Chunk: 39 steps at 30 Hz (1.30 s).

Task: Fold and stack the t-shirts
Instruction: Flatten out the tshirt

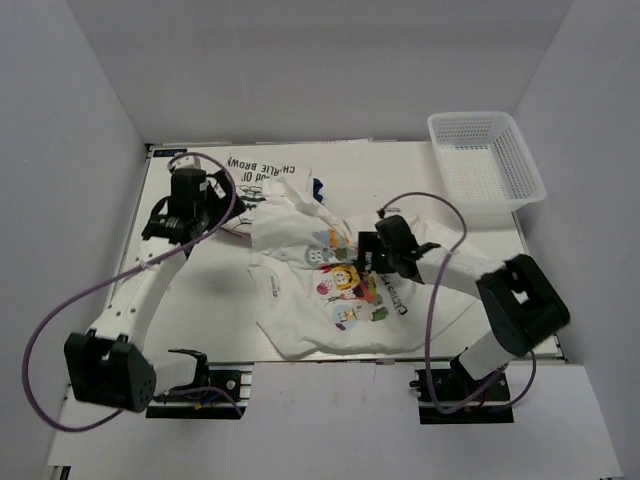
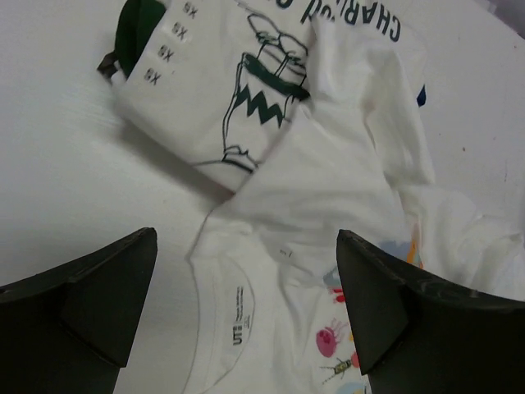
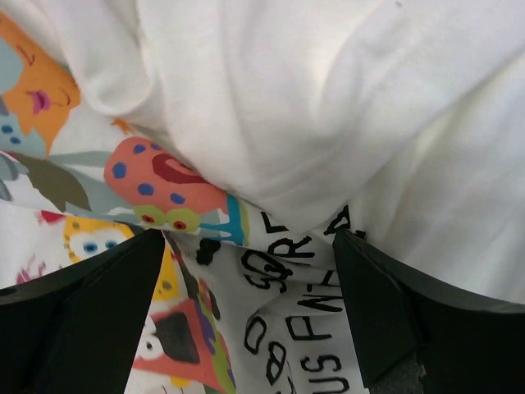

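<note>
Cartoon-print tee [image 1: 330,305] lies rumpled mid-table [image 1: 200,300], overlapping the Charlie Brown tee [image 2: 254,90] at far left. Left gripper [image 2: 246,234]: fingers spread, hovering above both. Right gripper [image 3: 248,234]: fingers spread low over the print, pinching nothing. Step, likely: flattening before the first fold. Next: pinch an edge and pull it taut.

Clutter in the middle, room at the sides
Bare table [image 1: 205,300] lies open near-left; the cartoon tee [image 1: 320,315] overlaps the Charlie Brown tee [image 1: 265,180] centrally; a mesh basket [image 1: 487,160] fills the far-right corner.
</note>
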### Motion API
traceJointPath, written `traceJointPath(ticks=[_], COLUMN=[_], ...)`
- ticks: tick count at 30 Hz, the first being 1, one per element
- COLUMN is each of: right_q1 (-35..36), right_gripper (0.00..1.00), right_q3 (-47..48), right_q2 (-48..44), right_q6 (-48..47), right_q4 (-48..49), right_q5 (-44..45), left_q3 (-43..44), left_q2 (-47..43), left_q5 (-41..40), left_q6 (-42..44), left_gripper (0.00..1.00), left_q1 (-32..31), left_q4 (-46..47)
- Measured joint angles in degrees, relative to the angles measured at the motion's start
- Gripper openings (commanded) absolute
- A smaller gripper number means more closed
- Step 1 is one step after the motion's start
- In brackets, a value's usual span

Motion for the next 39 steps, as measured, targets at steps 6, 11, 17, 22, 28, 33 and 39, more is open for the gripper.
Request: traceJointPath(ticks=[6,11,17,22,28,33,39], right_q1=[-7.93,-12.15,-13.35,-13.33,-13.33,-13.33,-13.33], right_gripper=[0.90,0.90,0.90,0.90,0.90,0.90,0.90], right_q3=[-14.34,-15.15,-10.95,-7.02,-3.89,-3.17,-2.49], right_q2=[-17.03,-21.84,-26.80,-26.91,-22.21,-20.00,-18.88], right_q6=[2.84,3.80,-0.28,-3.19,-4.44,-4.42,-4.42], right_q4=[-5.31,-14.51,-19.32,-17.94,-16.50,-15.39,-14.21], right_q5=[-0.33,1.42,-0.83,-2.99,-4.70,-5.35,-3.89], left_q3=[8.35,13.40,23.28,29.22,39.06,47.36,59.19], left_q2=[14.75,24.52,38.73,48.59,54.99,60.59,68.32], left_q5=[2.73,7.26,11.15,8.48,1.60,-3.87,-9.22], left_q6=[3.23,6.36,10.47,12.68,12.81,12.90,12.31], left_gripper=[1.00,1.00,1.00,1.00,1.00,1.00,1.00], left_q1=[0.02,-0.04,-0.07,-0.20,0.39,4.11,12.48], left_q4=[4.72,7.28,7.78,4.70,-1.55,-4.46,-7.04])
